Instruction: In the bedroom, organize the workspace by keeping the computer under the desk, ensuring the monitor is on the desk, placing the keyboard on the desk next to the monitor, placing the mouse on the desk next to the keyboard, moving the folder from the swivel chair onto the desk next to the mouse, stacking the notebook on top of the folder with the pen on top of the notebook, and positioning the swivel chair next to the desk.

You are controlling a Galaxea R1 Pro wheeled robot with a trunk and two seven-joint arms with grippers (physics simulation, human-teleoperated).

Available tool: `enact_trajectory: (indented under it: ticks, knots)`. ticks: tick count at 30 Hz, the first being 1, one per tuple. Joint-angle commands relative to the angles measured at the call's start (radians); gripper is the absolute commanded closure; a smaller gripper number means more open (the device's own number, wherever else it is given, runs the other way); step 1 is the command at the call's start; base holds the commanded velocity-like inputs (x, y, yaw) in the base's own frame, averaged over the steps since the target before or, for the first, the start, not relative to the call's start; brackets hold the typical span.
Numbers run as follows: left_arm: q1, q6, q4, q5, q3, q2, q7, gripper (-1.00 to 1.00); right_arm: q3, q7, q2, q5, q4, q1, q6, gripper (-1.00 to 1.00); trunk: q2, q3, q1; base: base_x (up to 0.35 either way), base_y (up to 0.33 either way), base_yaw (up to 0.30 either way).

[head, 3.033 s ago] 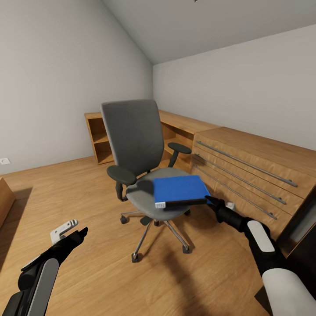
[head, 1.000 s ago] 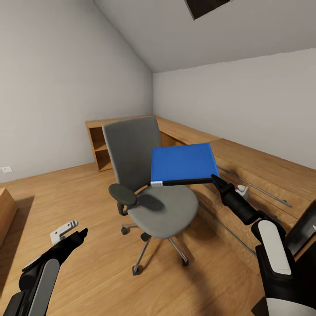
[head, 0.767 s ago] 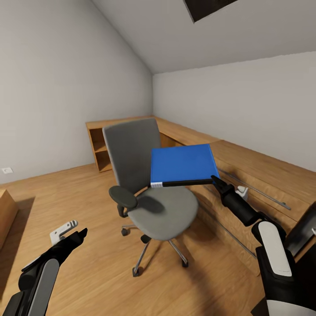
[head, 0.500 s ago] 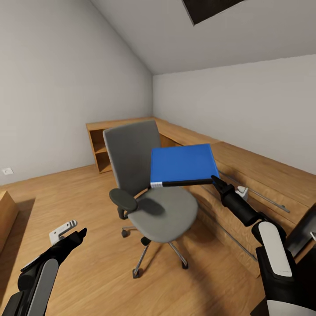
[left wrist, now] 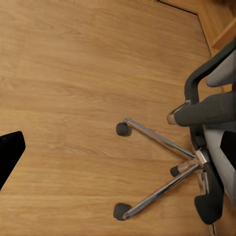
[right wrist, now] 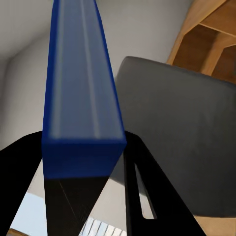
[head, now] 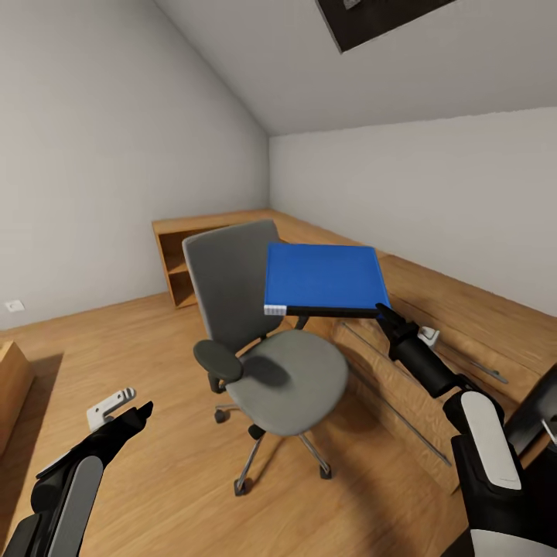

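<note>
- Blue folder (head: 325,278) hangs in the air above the seat of the swivel chair (head: 267,340), clear of the cushion, held nearly flat with its white-labelled spine corner toward 9 o'clock in the head view.
- Right gripper (head: 384,312) is clamped on the folder's edge at the corner toward 4 o'clock; in the right wrist view the blue slab (right wrist: 81,93) runs straight out between the two dark fingers (right wrist: 142,196), which press against its sides.
- Grey chair stands on the wooden floor (head: 155,340) at the middle of the head view, its backrest toward 12 o'clock and its left armrest toward 9 o'clock; the seat carries nothing.
- Long wooden desk (head: 433,294) runs along the wall from 12 o'clock toward 3 o'clock of the chair, with drawer fronts and metal handle bars beneath its top; open shelving (head: 174,263) stands at its far end.
- Left gripper (head: 131,414) is low at 8 o'clock in the head view, well apart from the chair, holding nothing; how far its fingers are parted I cannot tell.
- Chrome chair base (left wrist: 162,167) with black castors shows in the left wrist view, resting on the floor planks, with one dark armrest (left wrist: 209,108) above it.
</note>
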Motion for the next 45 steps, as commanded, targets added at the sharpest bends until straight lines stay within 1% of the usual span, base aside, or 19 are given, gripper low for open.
enact_trajectory:
  ticks: [1,4,9,12,19,24,31,33,34,35,37,38,40,41,42,44,45]
  knots:
    - [-0.001,0.003,-0.001,0.011,0.000,0.000,0.008,-1.00,-0.002,0.002,0.000,0.001,0.000,-0.001,0.006,1.00,0.007,0.002,-0.004,0.000,0.000,0.000]
    - [-0.001,0.003,-0.001,0.011,0.000,0.000,0.008,-1.00,-0.002,0.002,0.000,-0.002,0.000,-0.001,0.006,1.00,0.028,0.012,-0.016,0.000,0.000,0.000]
    - [-0.001,0.005,-0.005,0.011,0.002,0.000,0.011,-1.00,-0.002,0.005,-0.010,-0.005,0.001,0.002,0.007,1.00,0.063,0.027,-0.035,0.000,0.000,0.000]
    - [-0.001,0.006,-0.005,0.012,0.002,0.000,0.011,-1.00,-0.002,0.004,-0.008,-0.005,0.001,0.002,0.006,1.00,0.084,0.037,-0.046,-0.007,0.000,0.000]
    - [-0.001,0.007,-0.004,0.013,0.002,0.000,0.010,-1.00,-0.002,0.003,-0.007,-0.005,0.003,0.002,0.005,1.00,0.133,0.059,-0.073,-0.260,0.063,0.000]
    - [-0.001,0.007,-0.004,0.013,0.002,0.000,0.010,-1.00,-0.003,0.003,-0.007,-0.005,0.003,0.002,0.005,1.00,0.168,0.074,-0.092,-0.118,0.027,-0.013]
    - [-0.001,0.007,-0.004,0.011,0.001,0.000,0.010,-1.00,-0.003,0.003,-0.009,-0.004,0.003,0.002,0.006,1.00,0.217,0.096,-0.119,-0.014,0.003,-0.173]
    - [-0.001,0.005,0.013,0.012,0.002,0.001,0.011,-1.00,-0.003,0.002,-0.009,-0.004,0.003,0.002,0.005,1.00,0.231,0.103,-0.127,-0.002,0.000,-0.245]
    - [-0.001,0.004,0.038,0.013,0.003,0.001,0.011,-1.00,-0.003,0.002,-0.009,-0.004,0.003,0.002,0.004,1.00,0.238,0.106,-0.131,-0.001,0.000,-0.251]
    - [-0.001,-0.001,0.197,0.010,0.004,0.003,0.009,-1.00,-0.003,0.001,-0.009,-0.004,0.002,0.002,0.003,1.00,0.245,0.109,-0.134,0.000,0.000,-0.255]
    - [-0.001,-0.006,0.301,0.002,0.004,0.006,0.009,-1.00,-0.003,0.000,-0.009,-0.004,0.002,0.002,0.003,1.00,0.259,0.115,-0.142,0.000,0.000,-0.255]
    - [-0.001,-0.011,0.352,-0.012,0.004,0.011,0.008,-1.00,-0.003,-0.001,-0.009,-0.004,0.002,0.002,0.003,1.00,0.266,0.118,-0.146,0.000,0.000,-0.255]
    - [-0.001,-0.043,0.467,-0.062,0.003,0.022,0.006,-1.00,-0.003,-0.001,-0.009,-0.004,0.001,0.002,0.003,1.00,0.280,0.124,-0.154,0.000,0.000,-0.256]
    - [-0.001,-0.058,0.498,-0.077,0.003,0.024,0.006,-1.00,-0.003,-0.001,-0.009,-0.004,0.000,0.002,0.003,1.00,0.287,0.128,-0.157,0.000,0.000,-0.256]
    - [-0.001,-0.100,0.560,-0.105,0.003,0.027,0.005,-1.00,-0.003,-0.002,-0.009,-0.004,0.000,0.002,0.003,1.00,0.294,0.131,-0.161,0.000,0.000,-0.256]
    - [-0.001,-0.222,0.681,-0.152,0.002,0.030,0.004,-1.00,-0.003,-0.002,-0.008,-0.003,-0.001,0.002,0.002,1.00,0.308,0.137,-0.169,0.000,0.000,-0.256]
    - [0.000,-0.442,0.887,-0.211,-0.008,0.030,0.003,-1.00,-0.002,-0.002,-0.007,-0.003,0.001,0.002,0.001,1.00,0.315,0.140,-0.173,0.000,0.000,-0.256]
